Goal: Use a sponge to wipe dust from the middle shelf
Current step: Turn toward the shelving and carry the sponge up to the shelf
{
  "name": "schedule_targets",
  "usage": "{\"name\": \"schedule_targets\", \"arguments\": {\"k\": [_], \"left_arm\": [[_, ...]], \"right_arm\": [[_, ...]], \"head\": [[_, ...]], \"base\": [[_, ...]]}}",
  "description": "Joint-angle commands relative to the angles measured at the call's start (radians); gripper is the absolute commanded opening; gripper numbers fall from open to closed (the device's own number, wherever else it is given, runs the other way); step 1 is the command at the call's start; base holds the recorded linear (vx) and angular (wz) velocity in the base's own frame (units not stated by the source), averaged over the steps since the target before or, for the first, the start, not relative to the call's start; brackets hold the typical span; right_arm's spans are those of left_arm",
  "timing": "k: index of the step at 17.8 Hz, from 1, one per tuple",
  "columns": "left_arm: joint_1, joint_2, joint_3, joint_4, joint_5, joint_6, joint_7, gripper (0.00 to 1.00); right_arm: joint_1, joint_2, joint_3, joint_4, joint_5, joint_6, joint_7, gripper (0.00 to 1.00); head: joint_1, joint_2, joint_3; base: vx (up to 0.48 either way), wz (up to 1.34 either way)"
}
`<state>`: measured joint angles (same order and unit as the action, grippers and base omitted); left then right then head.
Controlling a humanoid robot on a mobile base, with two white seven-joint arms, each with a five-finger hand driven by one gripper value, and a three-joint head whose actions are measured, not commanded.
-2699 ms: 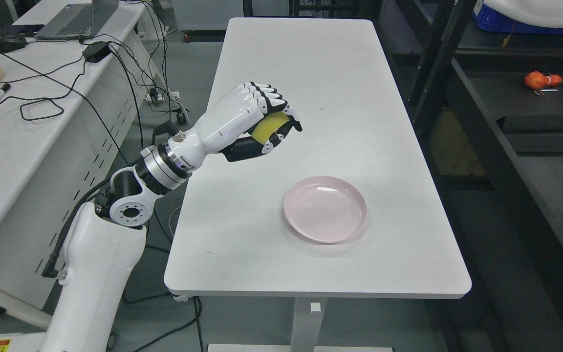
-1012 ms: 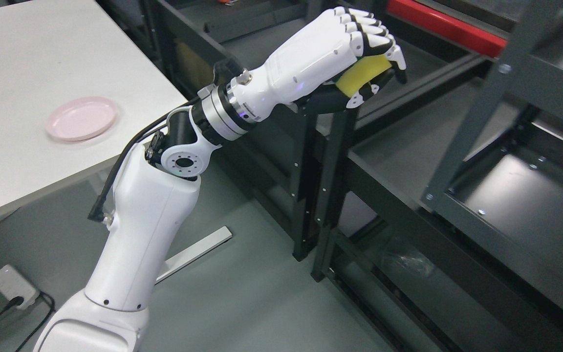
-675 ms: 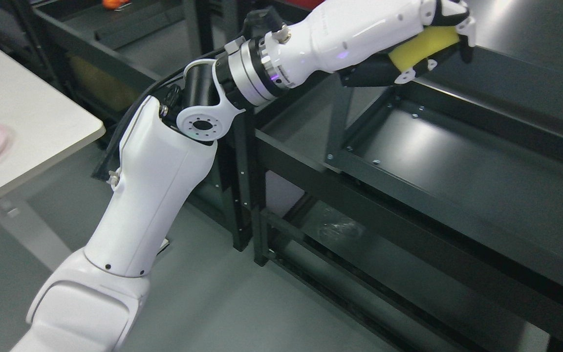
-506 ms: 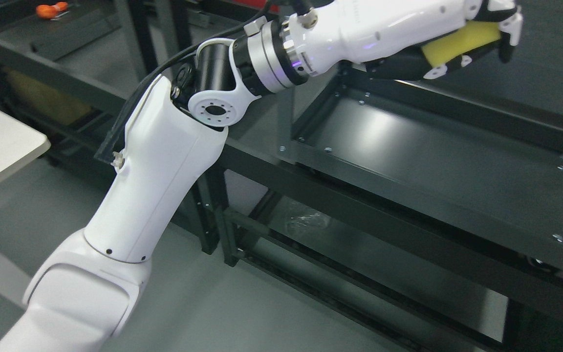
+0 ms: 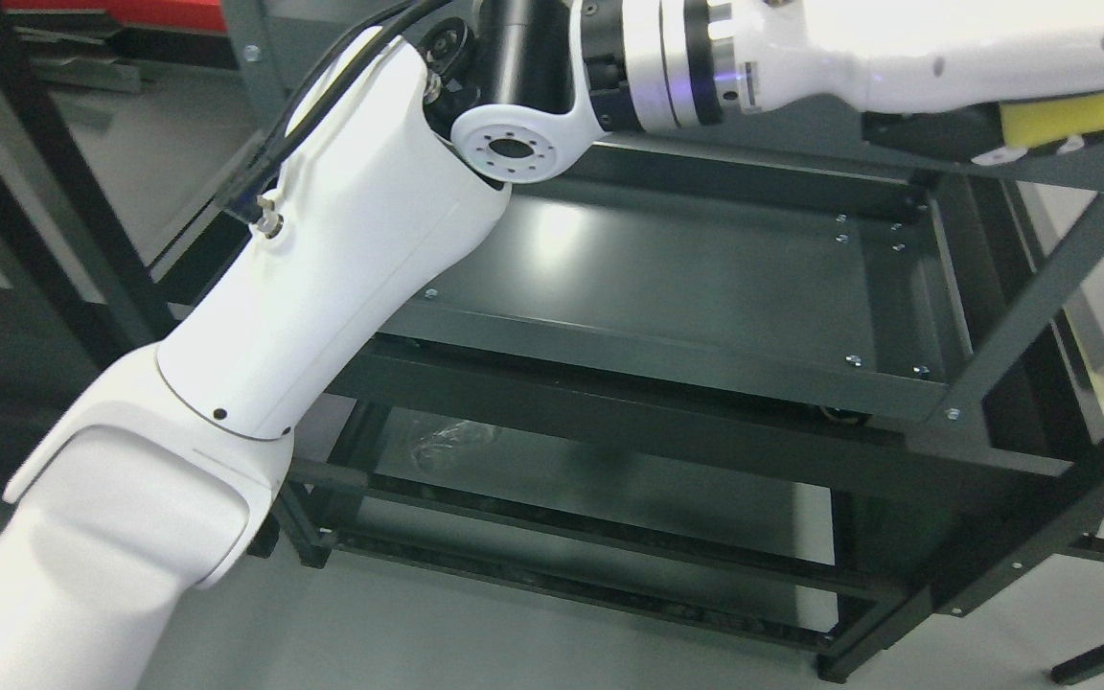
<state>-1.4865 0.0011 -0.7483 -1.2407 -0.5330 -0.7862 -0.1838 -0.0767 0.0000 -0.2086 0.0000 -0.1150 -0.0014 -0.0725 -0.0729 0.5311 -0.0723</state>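
Dark metal shelving unit (image 5: 1022, 316) across the whole background, posts slanting, several tiers stacked. Middle shelf (image 5: 686, 278) a flat dark panel with a raised rim, bolts at its corners, a pale glare near the left end. Lower shelf (image 5: 609, 479) below it, something clear and crinkled lying at its left, too faint to identify. Grey floor (image 5: 514, 632) underneath.

Left arm (image 5: 322, 268) rising from the lower left, white shell, black cable along the upper side, silver wrist ring near the top, forearm stretching right along the top edge. Left hand (image 5: 1012, 91) at the upper right corner, mostly cut off by the frame edge. Yellow sponge (image 5: 1079, 113) gripped under the palm, dark fingers (image 5: 945, 134) closed beneath it, white tips showing. Sponge held above the top rail at the unit's right end, higher than the middle shelf and apart from its surface.

Red strip (image 5: 130, 11) at the top left corner, behind the posts.
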Motion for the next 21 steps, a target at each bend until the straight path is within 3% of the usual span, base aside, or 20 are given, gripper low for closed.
{"name": "schedule_targets", "arguments": {"k": [1,10,21], "left_arm": [[-0.06,0.016,-0.194,0.151,-0.114,0.005,0.0,0.0],[0.008,0.02,-0.086,0.142,-0.219,0.001,-0.005,0.0],[0.097,0.299,0.105,-0.075,-0.205,0.001,-0.025,0.0]], "right_arm": [[0.0,-0.017,0.0,-0.017,0.0,0.072,0.0,1.0],[0.0,-0.017,0.0,-0.017,0.0,0.072,0.0,1.0],[-0.002,-0.017,0.0,-0.017,0.0,0.072,0.0,1.0]], "head": [[0.0,0.0,0.0],[0.0,0.0,0.0],[0.0,0.0,0.0]], "base": [[0.056,-0.49],[0.054,-0.25],[0.009,-0.03]]}}
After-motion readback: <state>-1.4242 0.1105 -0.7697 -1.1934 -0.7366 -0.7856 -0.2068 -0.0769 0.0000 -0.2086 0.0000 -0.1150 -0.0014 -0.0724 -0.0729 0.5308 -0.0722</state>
